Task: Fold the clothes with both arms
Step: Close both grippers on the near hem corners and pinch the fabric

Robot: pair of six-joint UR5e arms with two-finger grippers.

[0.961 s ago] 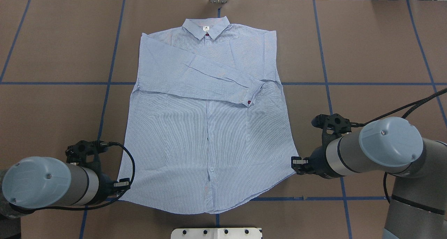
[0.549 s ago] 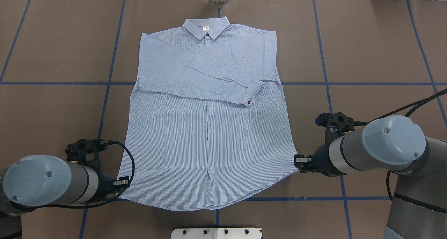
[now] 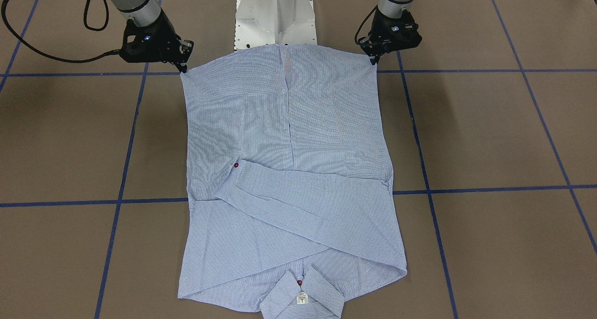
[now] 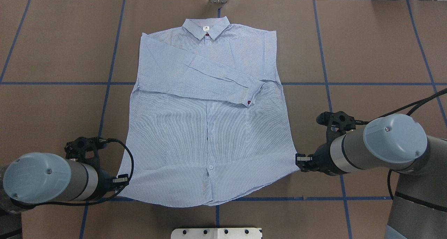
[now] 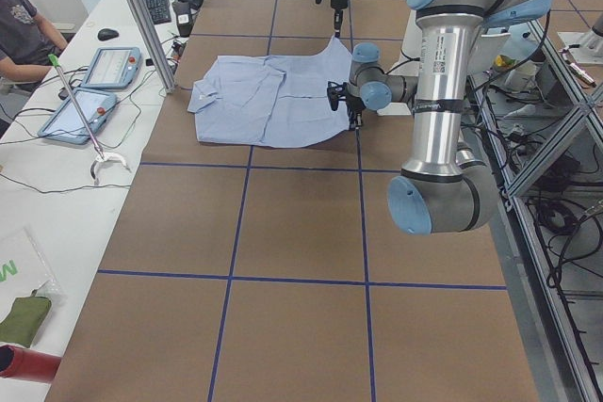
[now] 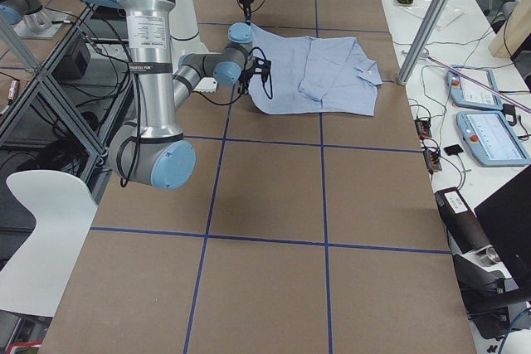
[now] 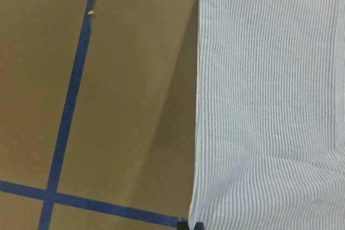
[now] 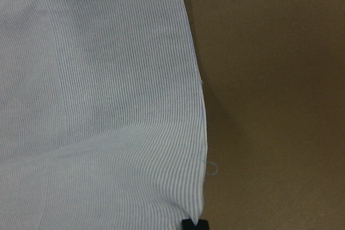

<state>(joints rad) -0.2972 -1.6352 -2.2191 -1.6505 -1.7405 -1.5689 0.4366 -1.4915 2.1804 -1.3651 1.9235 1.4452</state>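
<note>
Though vague overhead, left end effector [image 3: 373, 59] and right end effector [image 3: 183, 67] tight on shirt [image 3: 289, 123] corners frontally.

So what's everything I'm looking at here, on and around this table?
Shirt: one, light blue-and-white striped, spread mid-table, a sleeve folded across the chest.
Table: one, brown with blue tape lines.
Pedestal base: one, white, between the arms.
Tablets: two, blue-framed, on the white side bench.
Person: one, dark top, at that bench.
Chair: one, white, on the floor beside the table.
Arms: two, silver-grey with light blue caps, flanking the hem.
Left gripper: one, black, pinching a hem corner.
Right gripper: one, black, pinching the other corner.
</note>
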